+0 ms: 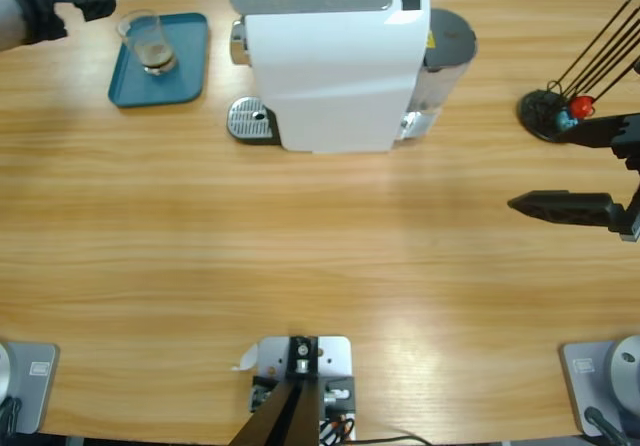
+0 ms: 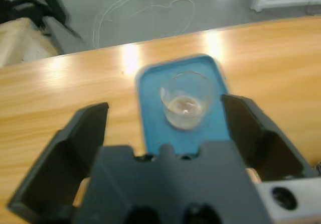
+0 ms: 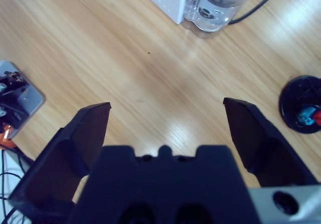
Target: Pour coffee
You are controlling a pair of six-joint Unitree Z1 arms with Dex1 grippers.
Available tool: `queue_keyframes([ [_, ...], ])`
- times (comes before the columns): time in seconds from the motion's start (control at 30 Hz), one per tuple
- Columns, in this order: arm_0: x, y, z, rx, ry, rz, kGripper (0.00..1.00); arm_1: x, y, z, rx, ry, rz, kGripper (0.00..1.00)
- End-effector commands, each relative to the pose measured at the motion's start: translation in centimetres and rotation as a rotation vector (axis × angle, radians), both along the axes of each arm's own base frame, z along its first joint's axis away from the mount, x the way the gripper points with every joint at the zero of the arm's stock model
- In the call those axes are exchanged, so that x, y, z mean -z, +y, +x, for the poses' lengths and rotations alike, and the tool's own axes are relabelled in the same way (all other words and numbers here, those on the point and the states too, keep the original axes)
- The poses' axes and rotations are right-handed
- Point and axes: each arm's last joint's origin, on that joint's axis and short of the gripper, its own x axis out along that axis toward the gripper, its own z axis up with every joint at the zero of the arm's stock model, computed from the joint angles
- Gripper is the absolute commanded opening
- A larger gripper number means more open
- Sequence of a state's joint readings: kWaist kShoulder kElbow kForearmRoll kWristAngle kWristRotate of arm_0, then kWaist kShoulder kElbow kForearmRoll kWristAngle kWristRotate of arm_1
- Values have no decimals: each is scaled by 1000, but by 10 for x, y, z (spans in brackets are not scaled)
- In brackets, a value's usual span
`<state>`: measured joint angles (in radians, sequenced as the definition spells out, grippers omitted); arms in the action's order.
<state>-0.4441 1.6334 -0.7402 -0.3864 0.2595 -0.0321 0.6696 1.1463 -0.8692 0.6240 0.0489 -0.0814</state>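
**On the blue tray: the tumbler, ungrasped**

At about ten o'clock on the wooden table point(image 1: 320, 266) a small blue tray point(image 1: 190, 66) is seen, and on it a clear glass tumbler point(image 1: 150, 44) stands upright. A shallow brownish layer of coffee point(image 2: 183, 105) is visible through the glass (it covers little more than the bottom). The tumbler sits toward the tray's far left part in the high view.

The left gripper point(image 2: 165, 126) is found at the table's ten o'clock corner, just beside the tray. Its black jaws are spread wide apart and nothing is held between them; in the left wrist view the tumbler is framed in the gap between them, apart from both.

At twelve o'clock a white coffee machine point(image 1: 335, 66) is placed, with a round metal drip grid point(image 1: 250, 119) at its left foot and a clear water tank point(image 3: 218, 3) at its right end, from which a black cable point(image 3: 261, 3) is led away.

The right gripper point(image 3: 166, 128) is seen at three o'clock, well apart from the tray, above bare wood. Its jaws are likewise released and wide, with nothing between them. Near it, at about two o'clock, a black round capsule holder point(image 1: 548, 114) with thin wire rods is set, and a red capsule and a blue one point(image 1: 572, 112) lie at its base.
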Motion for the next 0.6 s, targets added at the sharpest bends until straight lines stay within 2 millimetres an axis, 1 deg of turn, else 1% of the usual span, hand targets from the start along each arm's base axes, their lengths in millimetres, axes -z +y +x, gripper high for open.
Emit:
queue_keyframes([
  [0.03,-34,8,-135,402,93,-124,964,-3,-14,-15,34,10,-5,1000],
  [0.1,-39,24,-169,509,100,-188,964,-5,-18,-20,38,-7,10,1000],
  [0.13,-39,35,-189,580,102,-225,964,-5,-19,-21,41,-11,16,1000],
  [0.17,-38,43,-204,625,112,-243,964,-6,-20,-22,46,-8,19,1000],
  [0.23,-37,59,-227,660,149,-234,964,-7,-21,-23,64,14,15,1000],
  [0.27,-35,65,-235,661,170,-222,967,-7,-21,-24,71,21,16,1000],
  [0.3,-36,69,-239,673,166,-216,978,-8,-22,-24,75,21,19,1000],
  [0.33,-38,69,-240,673,173,-204,990,-8,-22,-25,76,20,23,1000],
  [0.47,-39,62,-231,666,226,-168,1000,-7,-25,-28,109,43,3,1000],
  [0.6,-38,61,-230,663,220,-167,1000,-9,-27,-31,113,11,7,1000],
])
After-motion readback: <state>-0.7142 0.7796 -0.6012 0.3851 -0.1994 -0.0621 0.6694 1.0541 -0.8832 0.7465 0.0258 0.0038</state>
